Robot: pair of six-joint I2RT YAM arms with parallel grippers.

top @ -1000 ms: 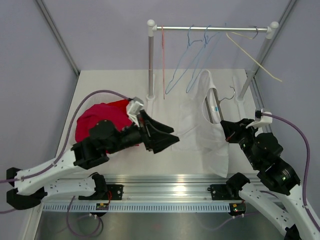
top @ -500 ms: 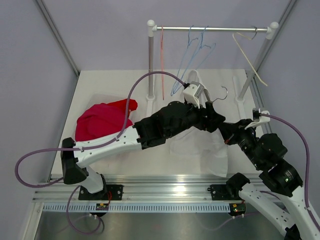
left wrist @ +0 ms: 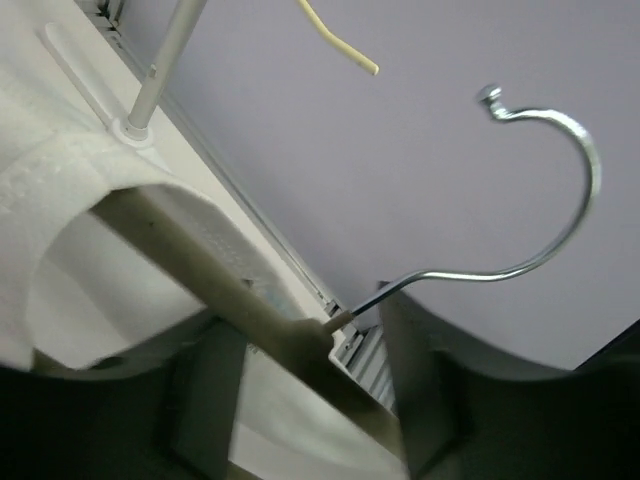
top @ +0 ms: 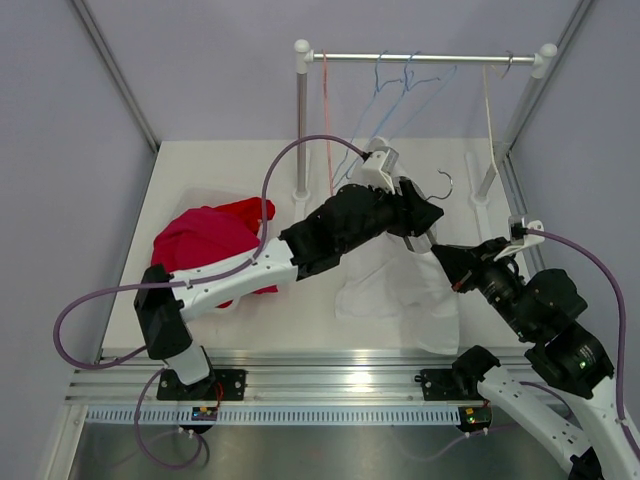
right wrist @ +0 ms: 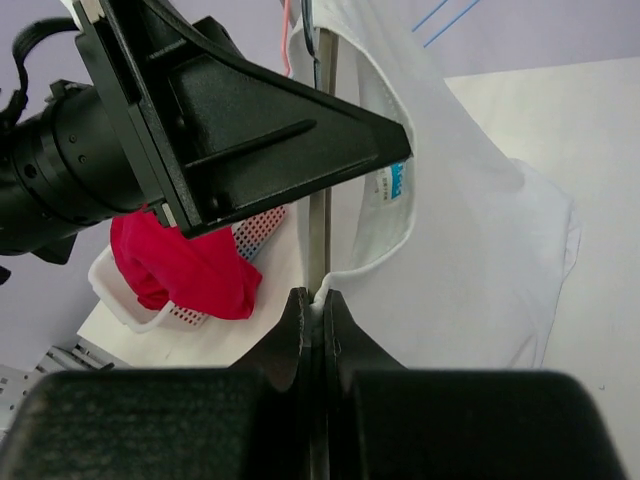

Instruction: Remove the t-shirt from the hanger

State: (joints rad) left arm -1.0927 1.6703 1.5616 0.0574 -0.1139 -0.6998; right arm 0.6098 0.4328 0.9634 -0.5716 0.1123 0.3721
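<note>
Left pincer (top: 420, 218) sits at the end of an arm that crosses the table (top: 230, 170) from 7 o'clock toward 2 o'clock, above a red cloth (top: 205, 245) heaped at 9 o'clock. Its jaws stand spread, one on each side of the beige hanger (left wrist: 220, 275) just below the steel hook (left wrist: 592, 175). The wrist view shows a gap on either side of the bar. At 12 o'clock a rail (top: 420, 57) carries bare wire hangers. The white t-shirt (top: 400, 290) is on the hanger, its collar looped round the bar and its body draping onto the table at about 4 o'clock. Right pincer (right wrist: 312, 302), also at 4 o'clock, is pressed together on the hanger's lower end, where the collar's edge meets it.
</note>
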